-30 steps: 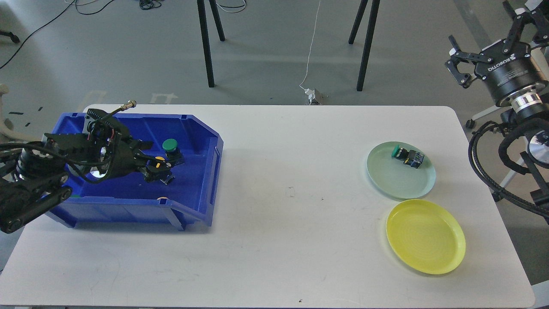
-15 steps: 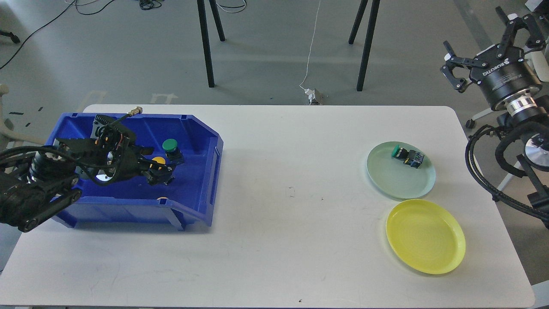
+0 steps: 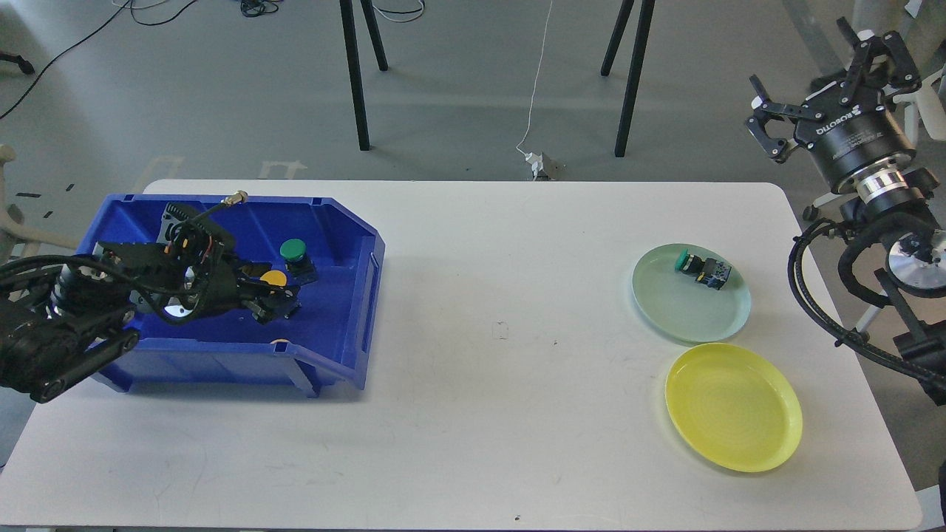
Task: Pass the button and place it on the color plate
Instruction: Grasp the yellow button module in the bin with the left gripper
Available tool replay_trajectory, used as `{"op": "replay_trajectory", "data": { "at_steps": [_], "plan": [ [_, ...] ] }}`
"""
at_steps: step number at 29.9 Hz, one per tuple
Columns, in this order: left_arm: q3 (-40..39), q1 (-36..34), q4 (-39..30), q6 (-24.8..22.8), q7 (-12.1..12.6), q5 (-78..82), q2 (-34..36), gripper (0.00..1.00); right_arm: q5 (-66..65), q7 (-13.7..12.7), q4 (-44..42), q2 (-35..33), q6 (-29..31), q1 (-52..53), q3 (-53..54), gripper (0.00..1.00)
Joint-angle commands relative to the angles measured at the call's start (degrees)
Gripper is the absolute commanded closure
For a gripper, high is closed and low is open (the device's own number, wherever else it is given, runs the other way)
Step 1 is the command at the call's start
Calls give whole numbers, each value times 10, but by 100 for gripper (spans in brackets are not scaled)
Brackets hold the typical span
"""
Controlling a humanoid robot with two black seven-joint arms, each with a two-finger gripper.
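Note:
My left gripper (image 3: 275, 292) reaches into the blue bin (image 3: 340, 347) at the left and is shut on a yellow-capped button (image 3: 274, 278) low in the bin. A green-capped button (image 3: 293, 250) stands just behind it. A pale green plate (image 3: 684, 310) at the right holds another green button (image 3: 701, 269) with a black body. A yellow plate (image 3: 732, 406) in front of it is empty. My right gripper (image 3: 819, 83) is open and empty, raised past the table's far right corner.
The white table (image 3: 480, 332) stretches between the bin and the plates. A brass-tipped cable (image 3: 235, 197) on my left wrist sticks up over the bin's back wall. Black stand legs (image 3: 355, 74) stand on the floor behind the table.
My left gripper has sunk lower in the bin and its fingers have closed in around the yellow button. My right gripper has moved down and to the left.

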Motion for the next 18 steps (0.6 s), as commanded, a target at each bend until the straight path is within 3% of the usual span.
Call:
{"op": "replay_trajectory", "data": {
  "at_steps": [1, 4, 18],
  "plan": [
    [0, 0, 2, 0, 1, 0, 0, 47, 0, 0, -1, 0, 0, 0, 1, 2],
    [0, 0, 2, 0, 2, 0, 1, 54, 0, 0, -1, 0, 0, 0, 1, 2],
    [-2, -7, 0, 0, 1, -2, 3, 60, 0, 0, -1, -1, 0, 1, 5, 2]
  ]
}}
